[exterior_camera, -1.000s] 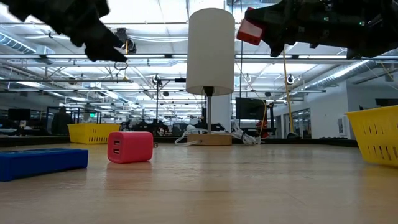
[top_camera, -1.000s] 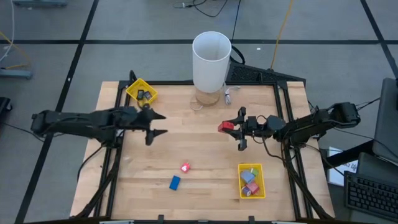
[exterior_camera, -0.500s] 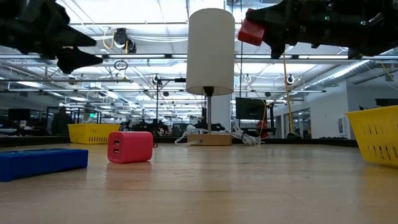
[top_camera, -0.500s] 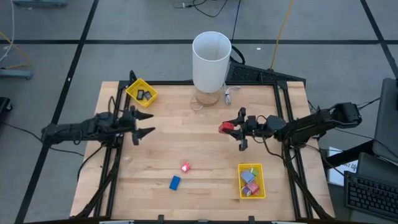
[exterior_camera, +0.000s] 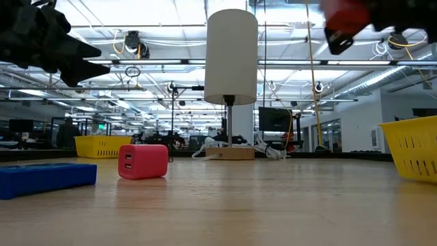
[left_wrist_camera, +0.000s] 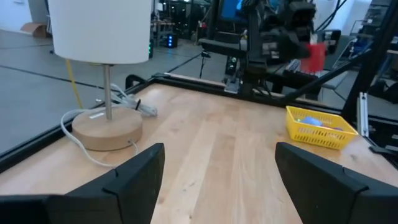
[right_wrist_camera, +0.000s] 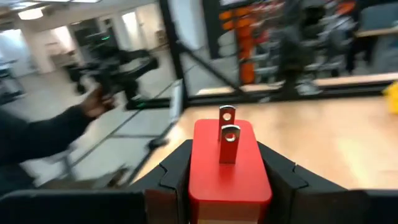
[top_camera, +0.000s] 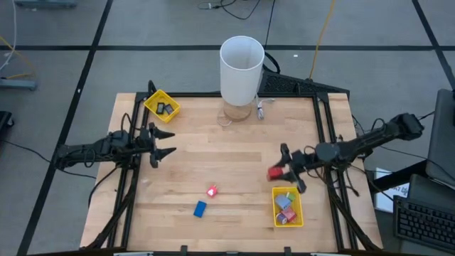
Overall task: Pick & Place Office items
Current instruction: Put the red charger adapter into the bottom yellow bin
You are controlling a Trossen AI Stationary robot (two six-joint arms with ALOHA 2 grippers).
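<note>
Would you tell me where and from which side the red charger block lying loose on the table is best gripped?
Probably from straight above, closing on the two flat side faces of the red charger block. It sits flat and boxy, apart from the blue piece, with free table around it.

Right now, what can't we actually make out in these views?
- Contents of the near yellow tray: high view shows red, blue and grey pieces too small to count.
- The dark pieces in the far yellow tray: too small to identify.
- The red plug block in the right gripper: motion-blurred in the low view.
- White cylinder: hides the room behind it in the low view.
</note>
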